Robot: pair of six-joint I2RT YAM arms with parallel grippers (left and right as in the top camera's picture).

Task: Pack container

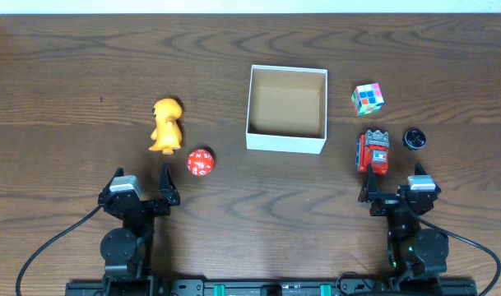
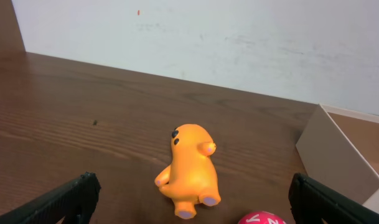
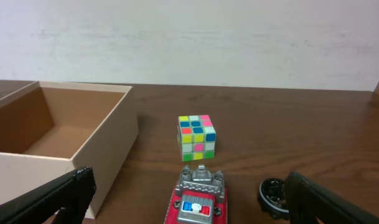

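**benchrat:** Zero toys in so far. The container (image 1: 287, 103) sits open near the middle of the table (image 1: 69, 66), slightly toward the far edge. Its brown inside is bare in both the overhead and right wrist views, so packing hasn't started as far as I can see.

**pix_lurker:** Agreed. I count five loose things. On the left there's an orange dinosaur figure (image 1: 166, 125) and, just beside it toward the robot, a red die (image 1: 200, 163). On the right there's a puzzle cube (image 1: 367, 99), a red toy truck (image 1: 373, 151) and a small black round thing (image 1: 414, 138). Can't tell what that last one is.

**benchrat:** What about the claws?

**pix_lurker:** Both spread wide and holding nothing. The left gripper (image 1: 142, 179) hangs at the near edge facing the dinosaur, with the die low in its view. The right gripper (image 1: 394, 185) is lined up on the truck, with the cube behind it and the box wall off to its left.

**benchrat:** So all five pick-and-drops are left, I'd guess. Each arm has its own pile close by and the box lies between the two piles, so neither should need to reach across.

**pix_lurker:** Yeah. The black thing looks fiddliest to me, small and low.
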